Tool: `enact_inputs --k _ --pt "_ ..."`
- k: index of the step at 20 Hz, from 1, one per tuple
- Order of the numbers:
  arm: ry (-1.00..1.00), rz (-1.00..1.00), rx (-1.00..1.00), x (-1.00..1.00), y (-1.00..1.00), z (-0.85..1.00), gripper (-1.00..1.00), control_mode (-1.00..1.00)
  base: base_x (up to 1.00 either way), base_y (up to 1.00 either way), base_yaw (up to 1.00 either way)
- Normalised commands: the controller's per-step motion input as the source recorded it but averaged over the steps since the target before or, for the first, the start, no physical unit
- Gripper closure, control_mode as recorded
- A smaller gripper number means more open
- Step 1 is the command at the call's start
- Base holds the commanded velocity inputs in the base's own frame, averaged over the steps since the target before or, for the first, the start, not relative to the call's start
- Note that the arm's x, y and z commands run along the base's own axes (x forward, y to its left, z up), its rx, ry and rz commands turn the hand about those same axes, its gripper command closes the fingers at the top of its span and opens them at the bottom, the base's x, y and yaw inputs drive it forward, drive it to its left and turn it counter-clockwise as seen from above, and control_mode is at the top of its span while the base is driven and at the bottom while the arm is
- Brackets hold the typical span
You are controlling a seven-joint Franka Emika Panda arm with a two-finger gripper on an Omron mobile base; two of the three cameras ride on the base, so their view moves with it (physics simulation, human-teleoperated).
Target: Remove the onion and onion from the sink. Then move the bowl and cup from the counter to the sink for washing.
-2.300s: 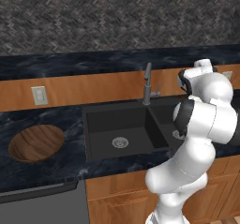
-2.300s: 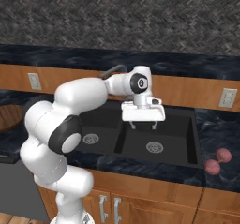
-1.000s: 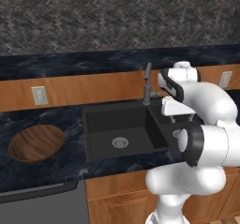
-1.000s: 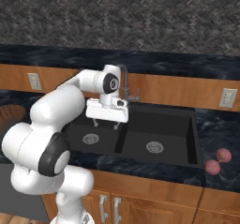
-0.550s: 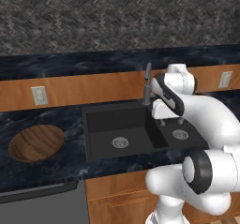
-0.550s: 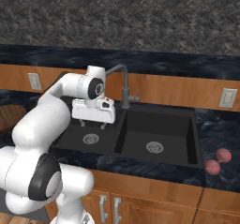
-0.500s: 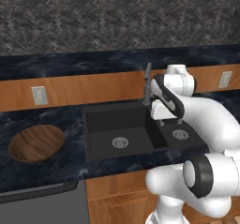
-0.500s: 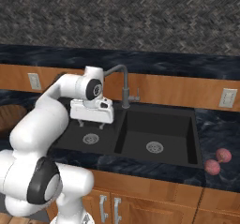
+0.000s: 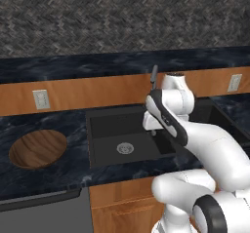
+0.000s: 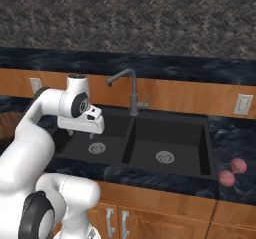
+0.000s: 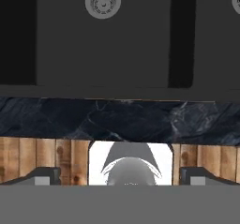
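Surface: dark marbled countertop (image 10: 235, 138), black double-basin sink (image 10: 150, 133) | Wall: grey herringbone tile | Things: two pinkish-red onions (image 10: 232, 172) right of sink; wooden bowl (image 9: 37, 149) left | Jaws (image 10: 82, 125): wide open, empty, over left basin

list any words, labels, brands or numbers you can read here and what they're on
None: no readable text in any view.
The wall outlets are blank plates.
The sink, faucet, bowl and onions carry no markings.
The arm shows no label or brand.
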Motion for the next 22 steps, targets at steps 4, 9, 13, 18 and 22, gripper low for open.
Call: enact_inputs --k 4,9,13,18,22 --pt "-0.01 -0.06 0.0 0.0 0.57 0.04 -1.0 -1.0 0.0 0.0 0.0" --pt "0.0 -0.04 0.0 0.01 0.58 0.03 -1.0 -1.0 0.0 0.0 0.0" --pt "0.0 -0.04 0.0 0.04 0.59 0.04 -1.0 -1.0 0.0 0.0 0.0" --pt "0.0 -0.01 0.0 0.09 0.59 0.01 -1.0 -1.0 0.0 0.0 0.0" --pt "0.0 -0.01 0.0 0.1 0.58 0.0 -1.0 -1.0 0.0 0.0 0.0"
